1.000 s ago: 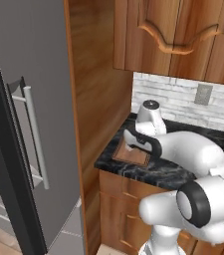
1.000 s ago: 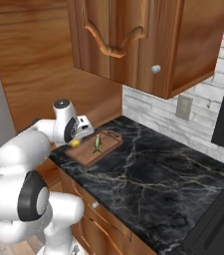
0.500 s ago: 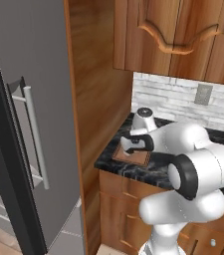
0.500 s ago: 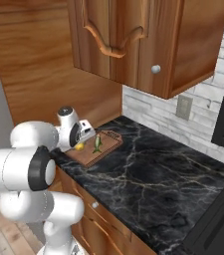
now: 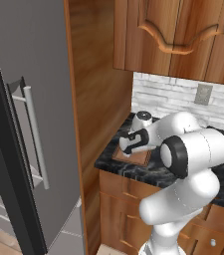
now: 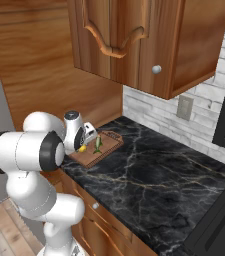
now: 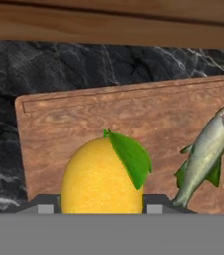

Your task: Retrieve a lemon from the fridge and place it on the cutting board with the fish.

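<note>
Jaws of the white arm's gripper [image 7: 102,209] clasp a bright yellow, green-leafed lemon [image 7: 102,175] over the reddish-brown wooden cutting board [image 7: 83,119] on the black marbled tabletop [image 6: 159,180]. At the lemon's 3 o'clock in the hand view lies a slim greenish-grey fish [image 7: 203,155].

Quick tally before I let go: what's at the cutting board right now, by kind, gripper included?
lemon: 1
fish: 1
cutting board: 1
gripper: 1, shut on the lemon above the board
Total: 4
</note>
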